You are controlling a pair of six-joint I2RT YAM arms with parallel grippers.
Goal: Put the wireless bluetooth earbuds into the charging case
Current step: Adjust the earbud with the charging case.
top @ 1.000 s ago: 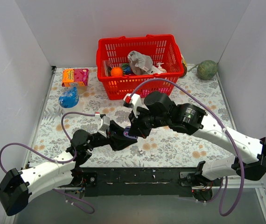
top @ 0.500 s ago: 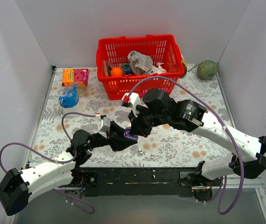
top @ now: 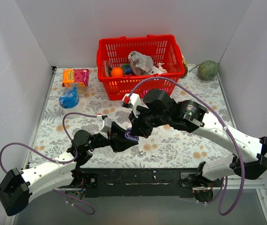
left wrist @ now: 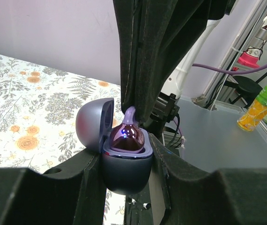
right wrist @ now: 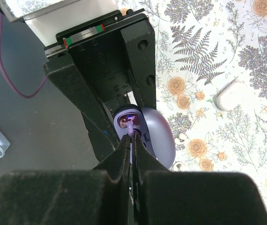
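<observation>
My left gripper (left wrist: 125, 164) is shut on the dark grey charging case (left wrist: 126, 171), held upright with its lid (left wrist: 93, 123) swung open to the left. A glossy purple earbud (left wrist: 126, 137) sits in the case's well with a small blue light on it. From above, my right gripper (right wrist: 131, 138) is shut on that earbud's pale stem (right wrist: 131, 127), its black fingers (left wrist: 143, 56) filling the top of the left wrist view. In the top view both grippers meet over the case (top: 131, 137) at the table's middle front.
A pale whitish piece (right wrist: 230, 93) lies on the flowered cloth to the right of the case. A red basket (top: 167, 70) of clutter stands at the back. An orange-pink box (top: 75, 76) and a blue object (top: 69, 98) are back left, a green ball (top: 208, 69) back right.
The right arm shifted slightly left and toward the case early in the second. Since then both arms hold still.
</observation>
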